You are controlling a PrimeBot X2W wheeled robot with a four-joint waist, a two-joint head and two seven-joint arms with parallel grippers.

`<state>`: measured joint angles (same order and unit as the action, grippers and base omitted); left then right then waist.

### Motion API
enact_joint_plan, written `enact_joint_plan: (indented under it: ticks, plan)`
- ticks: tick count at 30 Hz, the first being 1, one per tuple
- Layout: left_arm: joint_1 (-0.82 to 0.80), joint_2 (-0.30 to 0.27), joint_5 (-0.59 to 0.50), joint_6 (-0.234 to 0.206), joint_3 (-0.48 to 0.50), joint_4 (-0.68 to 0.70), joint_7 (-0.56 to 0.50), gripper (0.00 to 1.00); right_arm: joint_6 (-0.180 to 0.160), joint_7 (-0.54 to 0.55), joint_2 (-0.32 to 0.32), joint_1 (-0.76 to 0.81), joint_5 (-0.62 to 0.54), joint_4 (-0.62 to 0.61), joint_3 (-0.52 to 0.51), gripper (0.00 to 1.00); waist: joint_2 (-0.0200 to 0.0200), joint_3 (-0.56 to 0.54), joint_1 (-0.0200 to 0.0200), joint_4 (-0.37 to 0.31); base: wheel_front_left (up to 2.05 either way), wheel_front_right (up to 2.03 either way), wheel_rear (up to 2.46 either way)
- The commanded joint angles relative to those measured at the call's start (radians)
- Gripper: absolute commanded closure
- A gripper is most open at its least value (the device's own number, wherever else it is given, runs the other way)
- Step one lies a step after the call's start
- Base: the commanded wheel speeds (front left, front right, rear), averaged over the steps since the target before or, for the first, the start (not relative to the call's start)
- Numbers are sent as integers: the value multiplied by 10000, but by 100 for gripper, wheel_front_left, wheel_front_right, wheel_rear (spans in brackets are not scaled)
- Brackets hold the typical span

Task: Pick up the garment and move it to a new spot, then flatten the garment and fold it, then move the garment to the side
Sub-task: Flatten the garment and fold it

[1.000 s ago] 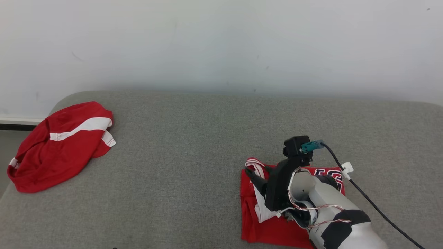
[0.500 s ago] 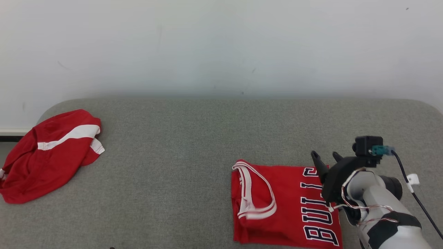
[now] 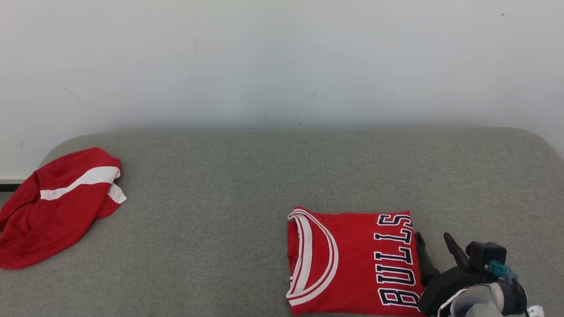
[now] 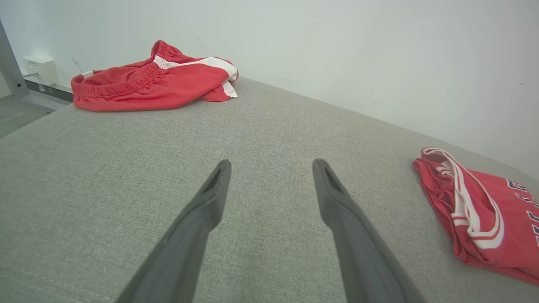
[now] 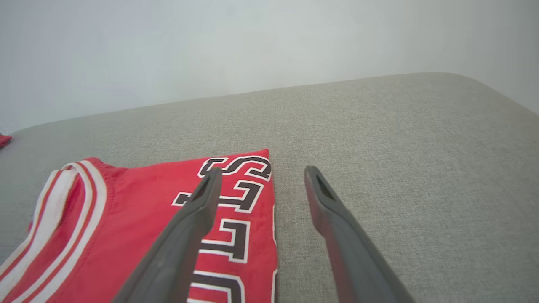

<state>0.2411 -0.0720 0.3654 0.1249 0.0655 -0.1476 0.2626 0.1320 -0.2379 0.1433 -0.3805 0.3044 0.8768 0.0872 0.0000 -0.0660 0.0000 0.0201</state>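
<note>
The garment (image 3: 352,262) is a red jersey with white trim and dark lettering, folded into a flat rectangle on the grey cushion (image 3: 246,189). It also lies at the right edge of the left wrist view, garment (image 4: 480,214), and at the lower left of the right wrist view, garment (image 5: 139,227). My right gripper (image 3: 434,240) stands open just off the jersey's right edge, holding nothing; in its own view the right gripper (image 5: 261,172) straddles that edge from above. My left gripper (image 4: 271,164) is open over bare cushion, far from the jersey.
A second red garment with a white stripe (image 3: 57,204) lies crumpled at the cushion's far left edge; it is also in the left wrist view (image 4: 153,80). A pale wall (image 3: 282,61) rises behind the cushion. A white wall box (image 4: 40,69) sits beyond the left end.
My right gripper has moved off the jersey and drawn back to the lower right, baring the whole folded jersey. The head camera has shifted too, so the scene sits further left.
</note>
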Motion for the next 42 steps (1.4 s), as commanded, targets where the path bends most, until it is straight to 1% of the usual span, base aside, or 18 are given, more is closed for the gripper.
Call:
enact_joint_plan:
  ticks: [1,7,8,9,11,17,22,33,42]
  plan:
    - [143,44,-118,68,122,70,29,0,-27,-180,-139,521,-408,-659,-191,0,0,-71,0,-131,0,0,0]
    - [264,122,-543,45,388,247,29,0,-27,-273,-736,2523,-1702,-3629,-551,0,0,-182,0,-496,0,0,0]
    - [282,138,-601,47,396,266,29,0,-27,-274,-800,2875,-1773,-3974,-529,0,0,-211,0,-550,0,0,0]
    - [282,138,-601,47,396,266,29,0,-27,-274,-800,2875,-1773,-3974,-529,0,0,-211,0,-550,0,0,0]
    - [356,166,-834,52,470,352,29,0,-27,-277,-893,3621,-1876,-4782,-367,0,0,-311,0,-692,0,0,0]
    - [499,214,-1013,56,547,348,29,0,-27,-280,-925,4356,-1693,-5244,-215,0,0,-463,0,-887,0,0,0]
    - [639,220,-1094,57,325,131,29,0,-27,-280,-929,4594,-1568,-5369,-201,0,0,-577,0,-986,0,0,0]
    - [740,224,-991,47,282,6,29,0,-27,-138,-930,4715,-1195,-5298,-343,0,0,-684,0,-981,0,0,0]
    - [690,225,-956,49,141,-105,29,0,-27,-106,-930,4688,-1216,-5253,-338,0,0,-669,0,-918,0,0,0]
